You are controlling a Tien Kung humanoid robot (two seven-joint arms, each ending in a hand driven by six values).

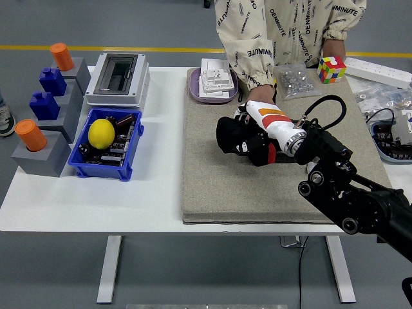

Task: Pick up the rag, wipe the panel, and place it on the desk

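A glossy black panel lies on a coarse beige felt mat (212,180), beside a glossy blue plastic bin (132,158) on the smooth white table (96,199).

You've got the right arm (351,196) in black jointed links with round screws, black cable looped above, white forearm shell with orange-red marking, black right hand (248,138), person's cream sleeve (248,61) with black print

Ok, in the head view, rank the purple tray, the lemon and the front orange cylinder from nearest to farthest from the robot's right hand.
From the right hand:
1. Purple tray, just beyond it at the mat's far left corner.
2. Lemon, in the blue bin to the left.
3. Front orange cylinder, at the table's left edge.
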